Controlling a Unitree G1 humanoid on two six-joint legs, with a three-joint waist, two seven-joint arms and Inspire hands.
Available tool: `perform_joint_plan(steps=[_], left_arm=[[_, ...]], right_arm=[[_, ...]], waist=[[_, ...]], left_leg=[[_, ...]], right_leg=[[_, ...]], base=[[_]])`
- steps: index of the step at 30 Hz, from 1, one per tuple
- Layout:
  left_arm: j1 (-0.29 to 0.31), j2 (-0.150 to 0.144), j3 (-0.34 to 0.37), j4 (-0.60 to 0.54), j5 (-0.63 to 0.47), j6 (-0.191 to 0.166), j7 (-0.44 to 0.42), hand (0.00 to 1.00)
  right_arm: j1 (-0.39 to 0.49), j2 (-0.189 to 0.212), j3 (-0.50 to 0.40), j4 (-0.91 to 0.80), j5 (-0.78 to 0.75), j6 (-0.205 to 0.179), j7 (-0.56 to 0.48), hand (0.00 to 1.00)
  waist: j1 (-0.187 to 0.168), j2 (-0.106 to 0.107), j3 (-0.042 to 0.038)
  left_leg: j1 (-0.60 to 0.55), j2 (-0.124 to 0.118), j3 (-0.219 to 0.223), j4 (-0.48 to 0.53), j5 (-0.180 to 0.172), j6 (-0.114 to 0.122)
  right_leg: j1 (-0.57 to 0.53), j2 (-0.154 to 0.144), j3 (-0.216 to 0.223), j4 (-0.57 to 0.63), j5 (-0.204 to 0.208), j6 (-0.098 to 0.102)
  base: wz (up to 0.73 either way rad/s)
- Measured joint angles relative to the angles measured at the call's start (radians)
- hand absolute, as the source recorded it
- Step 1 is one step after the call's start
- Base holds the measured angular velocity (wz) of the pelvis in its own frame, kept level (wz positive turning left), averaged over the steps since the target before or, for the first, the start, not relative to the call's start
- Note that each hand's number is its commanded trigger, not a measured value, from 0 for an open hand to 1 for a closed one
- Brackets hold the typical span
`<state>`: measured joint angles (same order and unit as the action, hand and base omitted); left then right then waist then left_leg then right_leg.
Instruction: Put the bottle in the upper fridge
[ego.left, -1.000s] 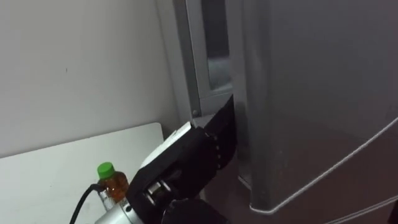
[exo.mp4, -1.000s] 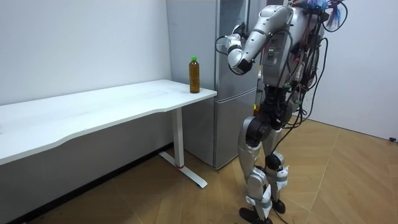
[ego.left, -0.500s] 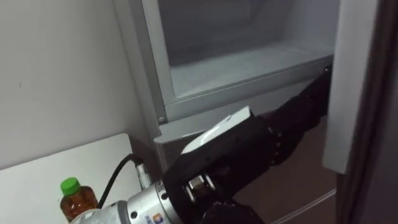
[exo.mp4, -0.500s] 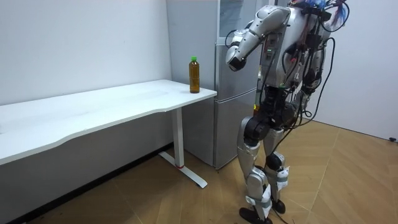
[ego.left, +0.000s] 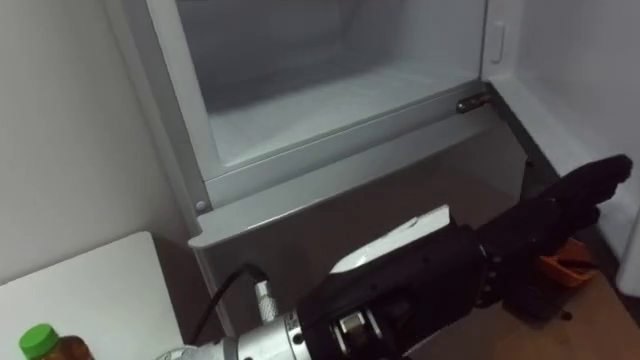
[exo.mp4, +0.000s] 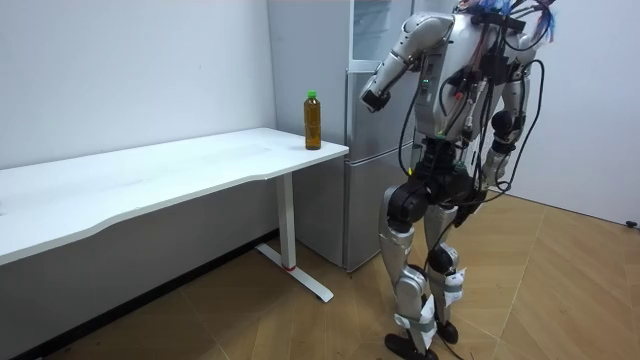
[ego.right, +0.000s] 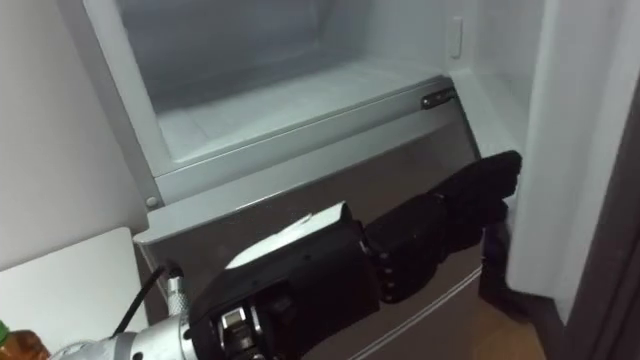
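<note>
Left hand (ego.left: 470, 270): fingers straight, empty, held before open fridge (ego.left: 300, 110). Bottle (exo.mp4: 313, 120), on table (exo.mp4: 150, 175) at left: judged light, rigid, slippery; best gripped mid-body.

The left hand (ego.left: 470, 275), fingers (ego.left: 585, 185) straight, stretches before the open fridge (ego.left: 330, 172), bottle (ego.left: 42, 344) lower-left.

1. My two head eyes sit close to the fridge (ego.left: 330, 100) and look down into its open upper compartment, over my left hand (ego.left: 470, 265).
2. The right eye sits just beside the left, so the same compartment and hand appear further left in it.
3. The room camera stands well off and sees my whole body, side-on, before the fridge.
4. It shares with the left eye the fridge, the table (ego.left: 90, 290) corner and the bottle (ego.left: 38, 343).
</note>
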<state>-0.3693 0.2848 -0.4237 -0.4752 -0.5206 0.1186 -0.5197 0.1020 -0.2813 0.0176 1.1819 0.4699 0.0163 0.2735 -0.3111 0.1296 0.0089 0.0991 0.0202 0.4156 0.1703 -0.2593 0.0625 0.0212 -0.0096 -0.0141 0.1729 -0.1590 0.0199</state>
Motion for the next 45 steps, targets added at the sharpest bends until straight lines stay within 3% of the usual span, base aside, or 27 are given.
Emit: perform_joint_plan(steps=[11, 14, 22, 29, 32, 38, 45], left_arm=[[-0.081, -0.012, -0.092, 0.036, 0.001, -0.003, -0.019, 0.00], [-0.082, -0.016, -0.100, 0.042, 0.001, -0.002, -0.037, 0.00], [-0.082, -0.024, -0.109, 0.065, 0.000, -0.001, -0.042, 0.00], [-0.082, -0.034, -0.127, 0.089, -0.001, -0.001, -0.032, 0.00], [-0.082, -0.045, -0.126, 0.114, -0.013, -0.001, -0.027, 0.00], [-0.085, -0.052, -0.118, 0.142, -0.023, -0.002, -0.008, 0.00], [-0.085, -0.045, -0.111, 0.144, -0.033, -0.011, -0.003, 0.00]], right_arm=[[0.006, 0.000, 0.001, -0.007, -0.029, 0.007, -0.011, 0.00], [0.006, 0.000, 0.002, -0.006, -0.032, 0.007, -0.009, 0.00], [0.005, -0.001, 0.002, -0.005, -0.042, 0.021, -0.011, 0.00], [0.011, -0.002, 0.015, -0.004, -0.030, 0.027, -0.012, 0.00], [0.035, -0.007, -0.004, -0.002, -0.031, 0.028, -0.010, 0.00], [0.060, -0.011, -0.005, 0.029, -0.053, 0.030, -0.010, 0.00], [0.055, -0.012, 0.001, 0.029, -0.087, 0.046, -0.019, 0.00]], waist=[[-0.026, -0.001, 0.0004], [-0.043, -0.001, 0.0005], [-0.046, 0.000, 0.0002], [-0.053, 0.000, 0.0002], [-0.084, -0.001, 0.0002], [-0.113, -0.006, 0.0039], [-0.090, -0.008, 0.0052]], left_leg=[[0.016, 0.007, 0.048, -0.006, -0.006, -0.010], [0.017, 0.007, 0.048, -0.006, -0.006, -0.010], [0.011, 0.010, 0.061, -0.006, -0.006, -0.010], [0.011, 0.023, 0.105, -0.002, -0.010, -0.018], [0.012, 0.028, 0.112, 0.004, -0.013, -0.022], [0.011, 0.040, 0.127, 0.029, -0.019, -0.031], [0.010, 0.046, 0.098, 0.030, -0.019, -0.034]], right_leg=[[-0.005, 0.016, 0.042, -0.004, 0.001, -0.001], [-0.006, 0.015, 0.042, -0.005, 0.001, -0.001], [-0.021, 0.022, 0.047, 0.000, 0.005, -0.003], [-0.038, 0.040, 0.094, 0.001, 0.017, -0.009], [-0.038, 0.045, 0.100, 0.002, 0.018, -0.010], [-0.039, 0.047, 0.094, 0.014, 0.014, -0.016], [-0.030, 0.046, 0.059, 0.015, 0.016, -0.025]], base=[[-0.13], [0.00], [-0.06], [-0.18], [-0.11], [-0.09], [0.12]])
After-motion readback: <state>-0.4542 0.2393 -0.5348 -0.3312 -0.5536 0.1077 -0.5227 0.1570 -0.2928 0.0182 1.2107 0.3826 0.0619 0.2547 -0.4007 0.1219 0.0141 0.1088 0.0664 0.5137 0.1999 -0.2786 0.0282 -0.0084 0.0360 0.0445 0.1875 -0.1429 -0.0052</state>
